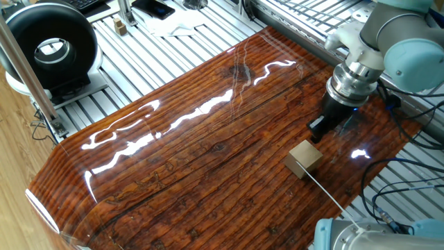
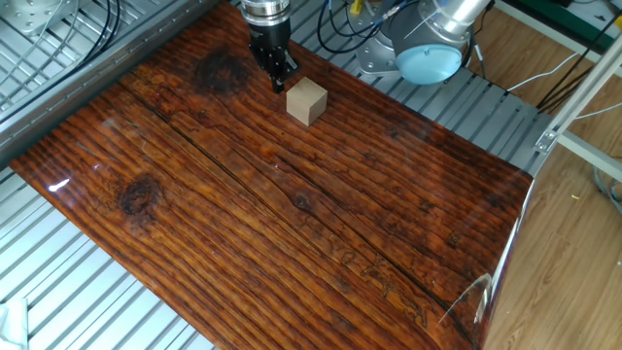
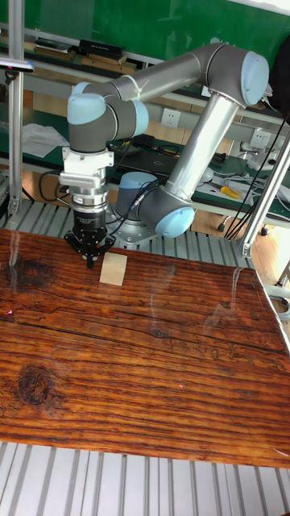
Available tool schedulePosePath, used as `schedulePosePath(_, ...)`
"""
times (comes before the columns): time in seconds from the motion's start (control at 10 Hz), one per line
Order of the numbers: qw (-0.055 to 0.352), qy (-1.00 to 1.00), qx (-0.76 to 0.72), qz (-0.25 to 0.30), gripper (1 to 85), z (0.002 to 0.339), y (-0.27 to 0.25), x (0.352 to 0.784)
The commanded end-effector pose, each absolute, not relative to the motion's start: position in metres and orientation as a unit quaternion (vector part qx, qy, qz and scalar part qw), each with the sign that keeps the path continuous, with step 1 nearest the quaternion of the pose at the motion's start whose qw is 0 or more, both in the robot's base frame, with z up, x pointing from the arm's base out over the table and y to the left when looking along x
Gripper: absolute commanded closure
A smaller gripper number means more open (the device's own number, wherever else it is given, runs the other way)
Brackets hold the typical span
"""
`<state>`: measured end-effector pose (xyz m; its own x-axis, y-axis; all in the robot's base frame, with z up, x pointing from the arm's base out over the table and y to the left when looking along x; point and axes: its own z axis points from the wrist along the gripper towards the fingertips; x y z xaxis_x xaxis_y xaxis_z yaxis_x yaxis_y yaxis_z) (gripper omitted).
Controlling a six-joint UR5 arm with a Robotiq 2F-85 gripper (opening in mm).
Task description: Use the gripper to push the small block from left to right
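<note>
Nearest the tall fixed camera lay a broad bare stretch of the glossy wood-grain table (image 3: pixel 145 379), with nothing standing on it. Farther back, close to the rear edge, the small block (image 3: pixel 113 269) sat flat on the table. Just to its left in that view hung the gripper (image 3: pixel 89 256), pointing straight down, its tip low over the surface. The fingers (image 2: pixel 278 78) looked pressed together into one narrow black tip, pinching nothing. The other fixed view showed the tip just beside the block (image 2: pixel 306 101), though whether they touched could not be told; in the one fixed view a thin strip of table seemed to separate the gripper (image 1: pixel 317 129) from the block (image 1: pixel 304 159).

The step in hand appeared to be lining up behind the block for the push. To do it well, the tip probably needed to stay low, below the block's top edge, and meet the middle of its left face squarely, since an off-centre contact would likely spin the block rather than slide it. A slow, straight sweep toward the open table on the right seemed best.
</note>
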<state>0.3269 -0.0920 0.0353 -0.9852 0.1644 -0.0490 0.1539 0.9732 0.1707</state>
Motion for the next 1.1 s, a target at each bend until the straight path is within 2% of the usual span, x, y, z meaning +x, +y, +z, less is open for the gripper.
schedulePosePath(0.0,0.037,0.991,0.084,0.092,84.7,0.038,-0.088,0.330)
schedulePosePath(0.8,0.055,0.996,0.000,0.065,84.7,0.036,-0.101,0.336)
schedulePosePath(1.0,0.039,0.999,-0.017,0.030,84.7,0.034,-0.119,0.327)
